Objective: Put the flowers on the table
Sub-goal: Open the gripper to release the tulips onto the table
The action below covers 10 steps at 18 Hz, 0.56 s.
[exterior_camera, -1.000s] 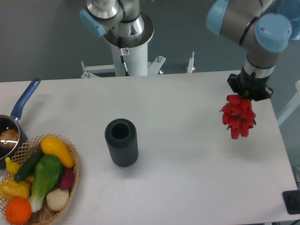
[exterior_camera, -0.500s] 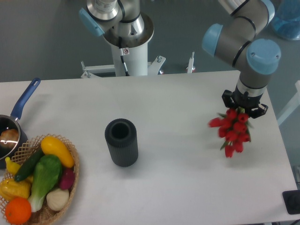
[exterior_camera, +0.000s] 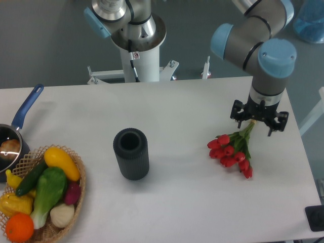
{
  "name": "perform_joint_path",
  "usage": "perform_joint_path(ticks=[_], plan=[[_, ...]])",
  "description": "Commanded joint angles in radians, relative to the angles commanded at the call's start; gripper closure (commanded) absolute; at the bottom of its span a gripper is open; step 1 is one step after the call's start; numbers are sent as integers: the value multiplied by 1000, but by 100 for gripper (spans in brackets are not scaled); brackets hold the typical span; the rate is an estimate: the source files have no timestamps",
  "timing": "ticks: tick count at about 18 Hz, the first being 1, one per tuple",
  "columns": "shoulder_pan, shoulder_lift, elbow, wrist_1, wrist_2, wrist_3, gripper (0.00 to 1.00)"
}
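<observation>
Since the earlier frame the flowers (exterior_camera: 232,150) dropped from hanging to lying flat on the table (exterior_camera: 192,202), right of centre. We see the gripper (exterior_camera: 259,119) spread wide over the stem ends; buds point lower left of it, so we'd lift straight up.

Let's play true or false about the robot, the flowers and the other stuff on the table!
1. The flowers lie on the table. True.
2. The gripper is far from the flowers' stems. False: it sits right over the stem ends, jaws spread.
3. The flowers stand inside the dark cylinder. False: they lie to its right, apart from it.
4. A wicker basket of vegetables sits at the table's left front corner. True.
5. The pan has a red handle. False: the handle is blue.
</observation>
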Motion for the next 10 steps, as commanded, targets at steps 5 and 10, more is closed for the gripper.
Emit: perform_joint_path(ticks=[5,10], plan=[[49,5,8,5,-2,255,0],[51,5,8,6,-3,284,0]])
